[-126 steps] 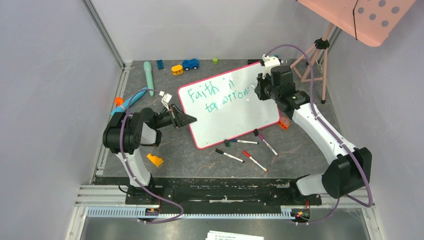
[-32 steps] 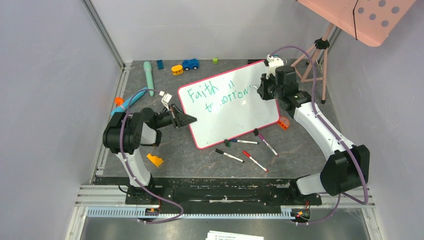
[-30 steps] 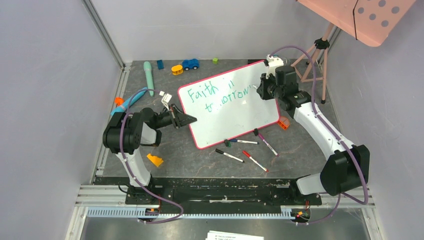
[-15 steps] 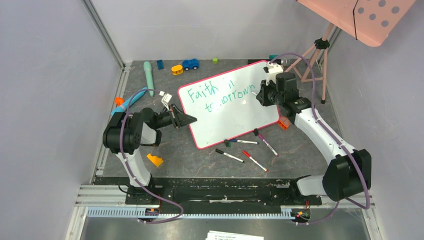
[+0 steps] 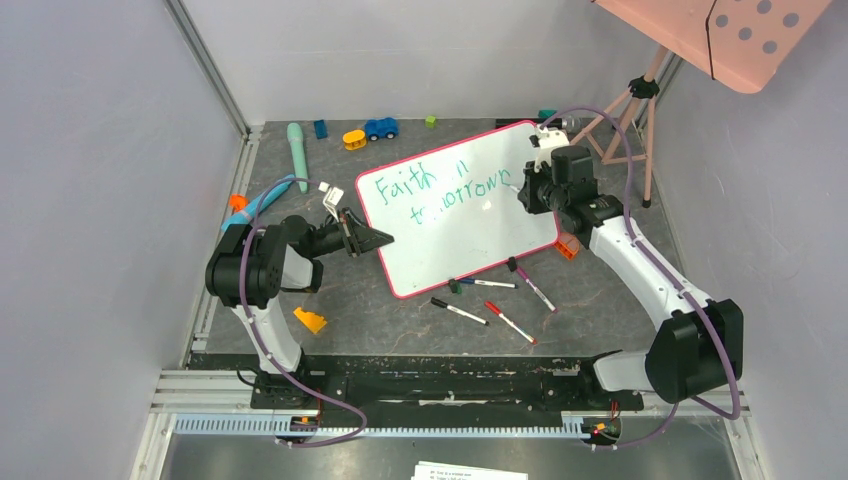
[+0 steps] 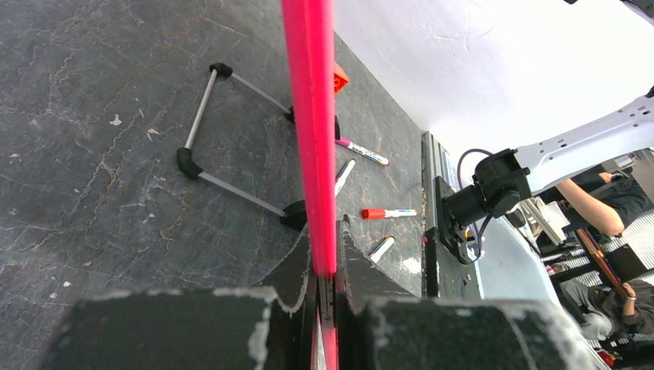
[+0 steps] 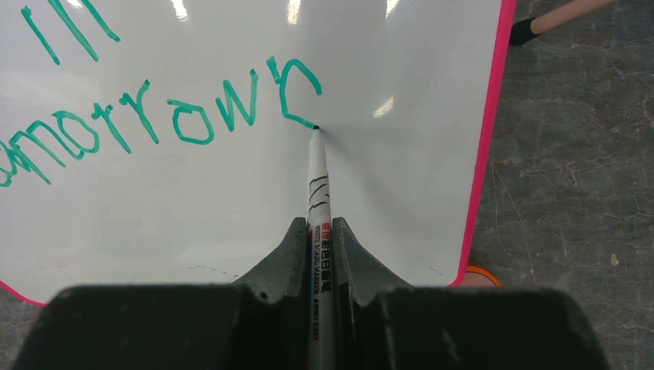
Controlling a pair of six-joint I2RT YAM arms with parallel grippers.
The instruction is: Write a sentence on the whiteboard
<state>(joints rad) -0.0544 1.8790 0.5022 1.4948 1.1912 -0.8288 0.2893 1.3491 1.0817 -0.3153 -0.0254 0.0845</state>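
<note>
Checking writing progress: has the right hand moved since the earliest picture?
Yes. In the top view the right hand, gripping the marker, has shifted rightward along the whiteboard toward its right pink rim, uncovering more of the sentence.

"Faith", "omorrow" on whiteboard (image 5: 470, 230)

The whiteboard (image 5: 460, 235) stands tilted across the counter's (image 5: 400, 335) middle, its left rim pinched in the left claw (image 5: 385, 238). Loose markers (image 5: 460, 311) litter the strip in front; nearer the front edge the surface lies bare. The right claw (image 5: 524, 190), gripping a marker (image 7: 318, 193), sits near the tripod (image 5: 641, 88) (toys (image 5: 380, 128) line the far edge too).
</note>
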